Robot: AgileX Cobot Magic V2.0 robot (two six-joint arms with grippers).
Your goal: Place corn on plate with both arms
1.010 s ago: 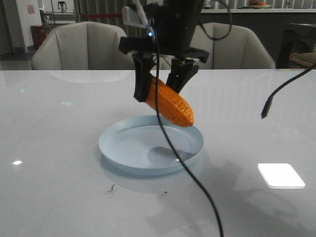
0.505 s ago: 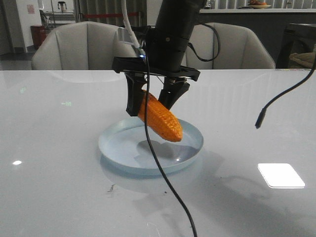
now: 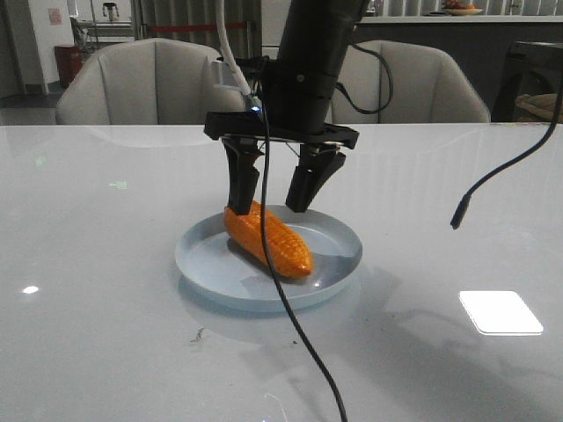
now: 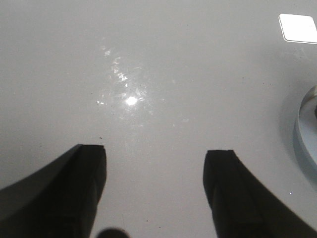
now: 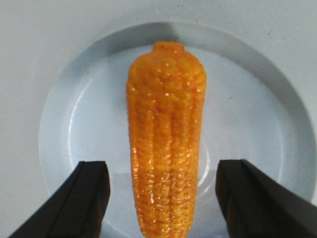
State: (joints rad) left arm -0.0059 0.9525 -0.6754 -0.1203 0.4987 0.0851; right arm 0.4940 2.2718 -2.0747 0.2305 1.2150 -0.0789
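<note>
The orange-yellow corn (image 3: 268, 237) lies on the pale-blue plate (image 3: 339, 242), tapered end toward the front right. Right above it hangs my right gripper (image 3: 267, 207), open, one finger on each side of the cob's thick end and clear of it. In the right wrist view the corn (image 5: 166, 124) runs lengthwise between the spread fingers of that gripper (image 5: 162, 168), resting on the plate (image 5: 74, 114). My left gripper (image 4: 155, 151) is open over bare table with nothing between its fingers; the plate's rim (image 4: 304, 134) shows at that view's edge. The left arm is out of the front view.
A black cable (image 3: 299, 352) trails from the right arm across the front of the plate. Another loose cable end (image 3: 457, 215) dangles at the right. A bright light reflection (image 3: 500, 312) lies on the glossy white table (image 3: 106, 290). Grey chairs (image 3: 145, 83) stand behind the far edge.
The right gripper came down with the corn gripped at a slant, then opened. The corn has dropped out of the jaws and now lies flat on the plate.
</note>
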